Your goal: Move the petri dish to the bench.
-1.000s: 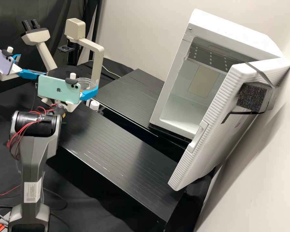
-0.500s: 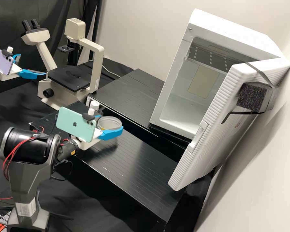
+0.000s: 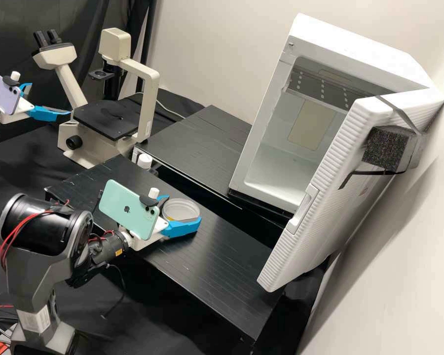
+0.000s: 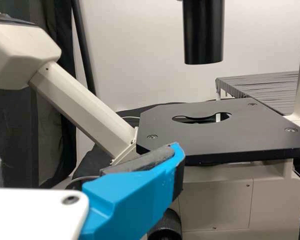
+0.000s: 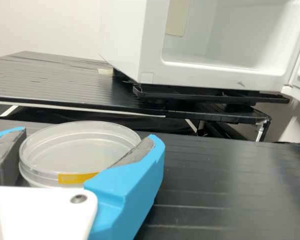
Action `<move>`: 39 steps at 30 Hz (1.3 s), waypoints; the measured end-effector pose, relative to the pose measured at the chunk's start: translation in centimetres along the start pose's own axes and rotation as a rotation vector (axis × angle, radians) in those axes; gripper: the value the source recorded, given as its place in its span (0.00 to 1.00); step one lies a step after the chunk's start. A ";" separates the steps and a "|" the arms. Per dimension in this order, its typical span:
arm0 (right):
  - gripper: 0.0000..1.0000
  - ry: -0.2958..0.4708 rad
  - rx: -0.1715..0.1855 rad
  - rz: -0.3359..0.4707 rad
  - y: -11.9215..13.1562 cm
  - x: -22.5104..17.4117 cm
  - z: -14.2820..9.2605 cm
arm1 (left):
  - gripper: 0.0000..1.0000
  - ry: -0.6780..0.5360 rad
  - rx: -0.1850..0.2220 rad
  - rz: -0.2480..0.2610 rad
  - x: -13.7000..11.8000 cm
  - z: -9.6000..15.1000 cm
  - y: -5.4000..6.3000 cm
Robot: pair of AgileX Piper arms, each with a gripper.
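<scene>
Right gripper (image 5: 87, 139) has the petri dish (image 3: 181, 211) snug between its fingers; I've just brought it away from the microscope (image 3: 147, 106), rightward and nearer, low over the desk (image 3: 222, 256). Carrying looks nearly done; contact I can't tell, so I'd settle it gently before releasing.

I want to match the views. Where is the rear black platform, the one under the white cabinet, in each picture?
High view: the rear black platform, around the middle, between microscope and cabinet.
Left wrist view: partly seen, beyond the microscope's stage.
Right wrist view: beyond the petri dish, under the cabinet.
Shared landmark: the pale wall.
</scene>
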 end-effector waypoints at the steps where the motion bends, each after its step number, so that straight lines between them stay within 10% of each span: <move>1: 0.00 0.001 -0.002 0.002 0.0 0.0 0.1 | 1.00 0.000 0.000 0.000 0.0 0.0 0.0; 2: 1.00 0.005 -0.005 0.000 0.0 0.0 0.1 | 1.00 0.000 0.000 0.000 0.0 0.0 0.0; 27: 1.00 0.002 0.020 0.039 1.2 -1.4 0.5 | 1.00 0.000 0.000 0.000 0.0 0.0 0.0; 39: 1.00 0.170 0.113 0.149 4.4 -5.0 -0.7 | 1.00 0.000 0.000 0.000 0.0 0.0 0.0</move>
